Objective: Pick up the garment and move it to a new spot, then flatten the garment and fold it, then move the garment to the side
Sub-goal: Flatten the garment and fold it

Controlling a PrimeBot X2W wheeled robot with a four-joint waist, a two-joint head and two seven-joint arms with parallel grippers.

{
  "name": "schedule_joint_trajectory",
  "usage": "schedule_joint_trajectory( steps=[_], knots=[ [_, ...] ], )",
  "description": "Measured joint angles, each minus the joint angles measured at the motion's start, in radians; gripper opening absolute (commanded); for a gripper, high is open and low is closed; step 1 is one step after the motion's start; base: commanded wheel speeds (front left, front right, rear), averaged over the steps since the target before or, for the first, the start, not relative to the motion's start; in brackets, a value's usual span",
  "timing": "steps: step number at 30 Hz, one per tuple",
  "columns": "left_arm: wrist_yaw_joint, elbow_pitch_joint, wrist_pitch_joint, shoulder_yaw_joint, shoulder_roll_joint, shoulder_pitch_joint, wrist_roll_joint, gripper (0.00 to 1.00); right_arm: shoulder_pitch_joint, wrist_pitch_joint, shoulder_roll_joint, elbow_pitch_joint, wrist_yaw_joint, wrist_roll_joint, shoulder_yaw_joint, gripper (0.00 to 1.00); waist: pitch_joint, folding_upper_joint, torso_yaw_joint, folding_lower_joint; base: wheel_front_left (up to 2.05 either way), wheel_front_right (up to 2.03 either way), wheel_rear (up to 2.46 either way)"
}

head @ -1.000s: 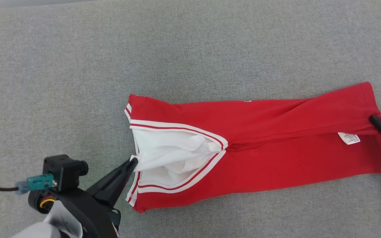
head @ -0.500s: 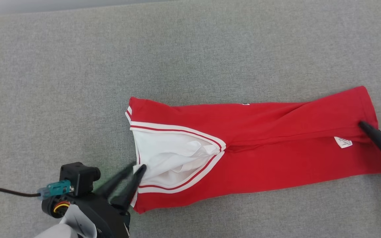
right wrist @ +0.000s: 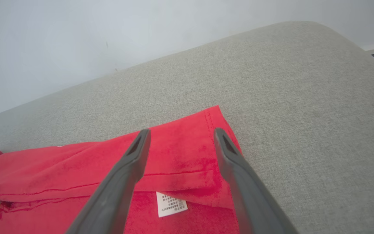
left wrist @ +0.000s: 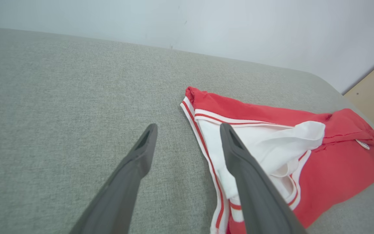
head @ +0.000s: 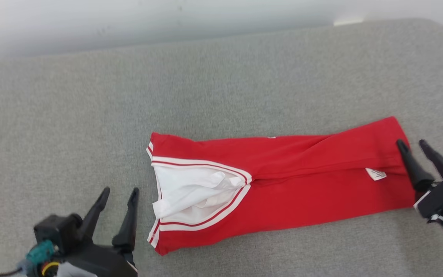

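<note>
Home-like room: grey upholstered cushion [head: 221,77], white wall [head: 129,23].

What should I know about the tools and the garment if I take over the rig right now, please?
Left tool: open, empty, beside the collar end, not touching it.
Right tool: open, empty, at the hem end.
Garment: red, flat on the grey cushion, folded lengthwise into a long strip, label showing.
Done: flattened and folded lengthwise, it seems.
Left: probably fold it shorter, then move it aside.
</note>
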Motion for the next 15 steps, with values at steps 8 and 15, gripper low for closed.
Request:
schedule_joint_trajectory(
  steps=[8,15],
  knots=[
    [0.067,0.004,-0.020,0.061,-0.078,0.117,0.175,1.00,0.045,-0.068,0.090,0.058,0.000,-0.048,-0.004,1.00,-0.100,0.0001,-0.005,-0.0001,0.00,0.00,0.00],
    [0.065,0.009,-0.021,0.108,-0.182,0.232,0.363,1.00,0.107,-0.076,0.139,0.100,0.000,-0.073,-0.072,1.00,-0.151,0.0000,0.015,0.0000,0.00,0.00,0.00]
  ],
)
